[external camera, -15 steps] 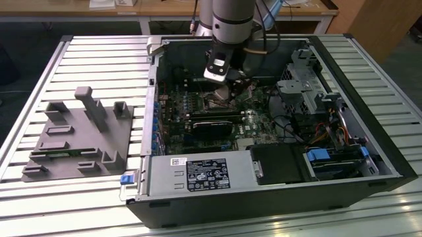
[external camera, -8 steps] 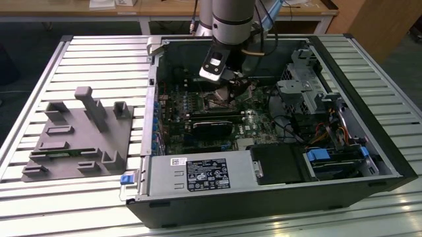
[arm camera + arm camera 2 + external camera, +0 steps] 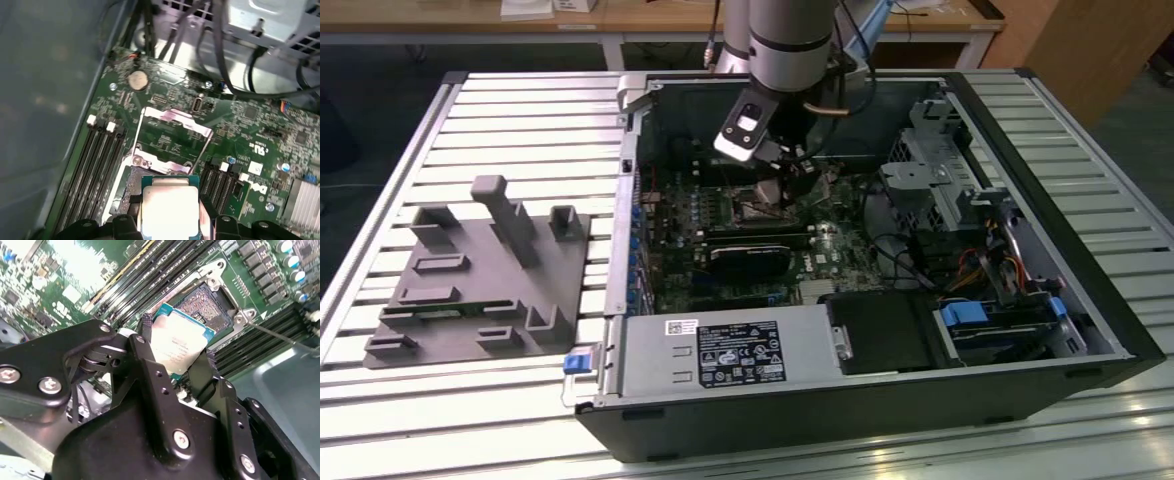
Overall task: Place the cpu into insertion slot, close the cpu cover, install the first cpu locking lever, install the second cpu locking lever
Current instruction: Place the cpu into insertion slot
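Note:
The cpu [image 3: 177,347] is a small square chip with a dull silver top, and my gripper [image 3: 176,342] is shut on its edges. Black fingers [image 3: 150,370] press it from two sides. It hangs tilted just over the open insertion slot [image 3: 207,305] and does not look seated. In the first wrist view the cpu [image 3: 170,207] sits in front of the cpu cover [image 3: 175,117], a silvery frame swung open and lying back on the board. One thin locking lever [image 3: 280,335] sticks out beside the slot. In the exterior view the gripper [image 3: 785,185] reaches into the computer case above the motherboard.
A grey fixture plate [image 3: 480,270] lies at the exterior view's left of the case. Inside are a black card [image 3: 747,262], a power supply [image 3: 720,355] and a drive cage [image 3: 934,170]. Cables [image 3: 225,60] hang near the slot, and memory slots [image 3: 97,160] run alongside it.

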`<control>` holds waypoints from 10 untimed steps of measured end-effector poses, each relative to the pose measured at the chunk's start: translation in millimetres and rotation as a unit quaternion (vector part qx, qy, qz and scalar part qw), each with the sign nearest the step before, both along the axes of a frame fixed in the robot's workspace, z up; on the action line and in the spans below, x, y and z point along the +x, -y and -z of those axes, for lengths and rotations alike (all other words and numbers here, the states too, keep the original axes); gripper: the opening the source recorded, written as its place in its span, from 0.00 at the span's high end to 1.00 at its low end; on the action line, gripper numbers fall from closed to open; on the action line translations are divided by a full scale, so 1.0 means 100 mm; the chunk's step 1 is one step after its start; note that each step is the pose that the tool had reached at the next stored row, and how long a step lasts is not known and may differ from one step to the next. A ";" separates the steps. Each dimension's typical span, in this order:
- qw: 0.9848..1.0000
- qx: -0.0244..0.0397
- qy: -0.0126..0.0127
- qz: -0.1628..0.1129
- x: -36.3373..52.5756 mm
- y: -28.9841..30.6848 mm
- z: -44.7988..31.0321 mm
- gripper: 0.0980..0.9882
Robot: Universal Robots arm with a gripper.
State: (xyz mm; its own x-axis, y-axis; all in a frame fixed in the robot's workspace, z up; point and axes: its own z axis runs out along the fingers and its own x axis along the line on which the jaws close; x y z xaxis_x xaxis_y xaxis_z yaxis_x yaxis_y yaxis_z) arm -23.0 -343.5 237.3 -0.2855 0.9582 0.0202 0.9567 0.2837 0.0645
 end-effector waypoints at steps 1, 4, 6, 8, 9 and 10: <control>1.000 0.000 0.000 0.009 0.000 0.000 0.002 0.51; 0.999 0.000 0.000 0.036 0.000 0.000 0.009 0.51; 0.999 0.000 0.000 0.054 0.000 0.000 0.015 0.51; 0.997 0.000 0.000 0.073 0.000 0.000 0.022 0.51; 0.997 0.000 0.000 0.082 0.000 0.000 0.025 0.51; 0.996 0.000 0.000 0.091 0.000 0.000 0.029 0.51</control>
State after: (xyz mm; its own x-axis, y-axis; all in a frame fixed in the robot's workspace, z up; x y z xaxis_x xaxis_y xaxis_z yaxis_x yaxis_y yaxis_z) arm -23.0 -343.5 234.4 -0.1078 0.9940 0.0203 0.9922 0.1063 0.0645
